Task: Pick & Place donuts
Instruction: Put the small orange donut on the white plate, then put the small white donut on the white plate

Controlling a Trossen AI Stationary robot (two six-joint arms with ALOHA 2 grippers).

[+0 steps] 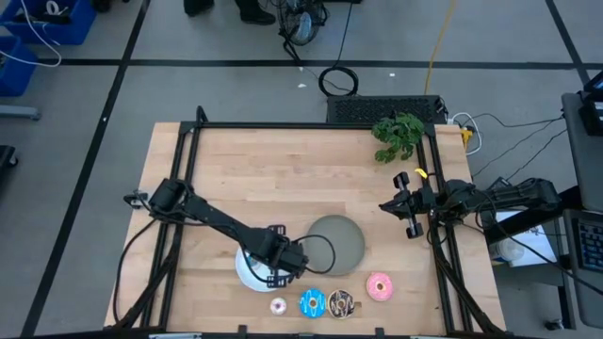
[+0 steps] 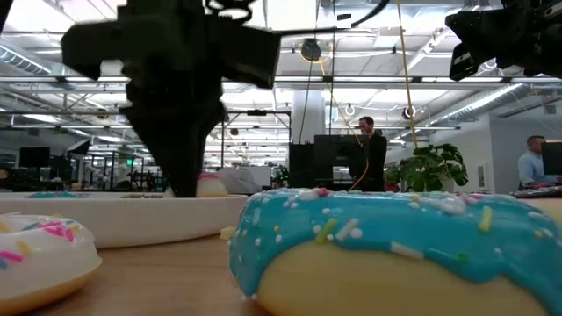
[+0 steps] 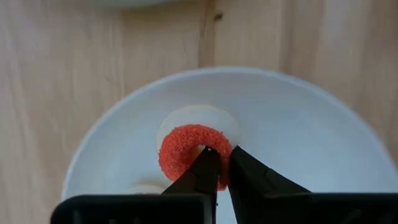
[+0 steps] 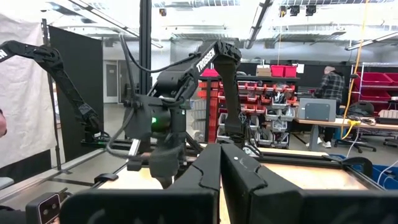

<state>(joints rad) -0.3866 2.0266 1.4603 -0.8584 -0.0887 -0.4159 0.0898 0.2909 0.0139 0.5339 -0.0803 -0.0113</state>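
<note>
1. The overhead view is evenly and brightly lit; the pale wooden tabletop [image 1: 283, 179] shows only soft, short shadows under the arms.
2. In the low view, long ceiling strip lights [image 2: 492, 92] glare white, and the dark left arm [image 2: 176, 96] reads as a near-black silhouette against them.
3. The bright blue sprinkled ring donut [image 2: 395, 246], close to that lens, is fairly sharp.
4. The left wrist view is rather dim and blurred; the round white plate [image 3: 311, 137] looks slightly washed out.
5. The right wrist view shows a well-lit room, with dark near fingers [image 4: 242, 180].
</note>
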